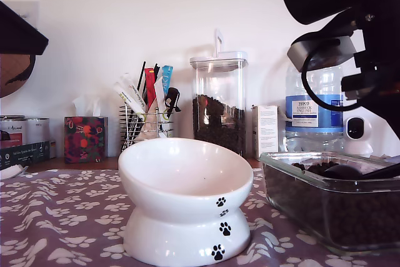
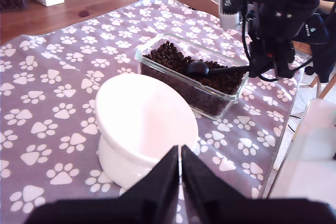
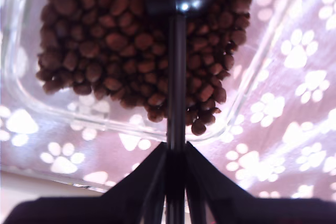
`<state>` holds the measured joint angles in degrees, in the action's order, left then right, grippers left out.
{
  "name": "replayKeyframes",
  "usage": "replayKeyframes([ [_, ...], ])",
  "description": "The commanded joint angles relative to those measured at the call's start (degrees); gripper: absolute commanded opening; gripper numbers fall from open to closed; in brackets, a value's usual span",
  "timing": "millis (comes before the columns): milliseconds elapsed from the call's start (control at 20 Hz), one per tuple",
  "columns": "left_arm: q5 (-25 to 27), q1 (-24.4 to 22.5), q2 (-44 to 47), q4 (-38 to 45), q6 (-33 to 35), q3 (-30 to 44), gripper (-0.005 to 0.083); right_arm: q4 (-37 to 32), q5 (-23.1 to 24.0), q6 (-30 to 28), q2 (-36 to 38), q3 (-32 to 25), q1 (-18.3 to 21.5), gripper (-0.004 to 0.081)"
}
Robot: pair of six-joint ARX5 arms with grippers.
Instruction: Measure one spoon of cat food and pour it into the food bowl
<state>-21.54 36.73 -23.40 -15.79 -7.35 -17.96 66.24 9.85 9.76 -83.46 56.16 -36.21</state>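
The spoon (image 3: pixel 177 51) is held by its handle in my second gripper (image 3: pixel 176 153), jaws closed tight on it, w/ the domed bowl end lying on the cat food (image 3: pixel 115 45) inside the clear glass dish (image 2: pixel 157 66). In the first wrist view the spoon reads as roughly level, head resting on top of the kibble rather than buried; can't tell if any pellets are in it yet. So judging by that: grip done, scoop step in hand or just starting. The food bowl (image 1: pixel 184 182) looks empty inside, no kibble seen, so the pour is still to do. It stands on the paw-print tablecloth (image 1: pixel 56 217) just beside the dish, nearer the exterior view's left; dish sits toward the cloth's edge on the exterior view's right. My first gripper (image 2: pixel 180 169) hangs above the bowl's near side, jaws together, holding nothing. Left: fill spoon, lift, carry over the bowl, tip.
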Motion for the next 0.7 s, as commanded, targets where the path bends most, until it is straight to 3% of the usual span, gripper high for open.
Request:
replayKeyframes([
  [0, -0.31, 0.2, -0.22, 0.68, -0.2, 0.13, -0.0019, 0.63, -2.75, 1.01, -0.37, -1.14, 1.49, -0.0012],
  [200, -0.48, 0.2, -0.22, 0.76, -0.2, 0.13, -0.0019, 1.14, -6.84, 0.39, -0.37, -1.14, 2.1, -0.0012],
  [650, -0.48, 0.2, -0.22, 0.81, -0.2, 0.13, -0.0019, 0.66, -11.3, 0.87, -0.37, -1.14, 2.23, -0.0012],
])
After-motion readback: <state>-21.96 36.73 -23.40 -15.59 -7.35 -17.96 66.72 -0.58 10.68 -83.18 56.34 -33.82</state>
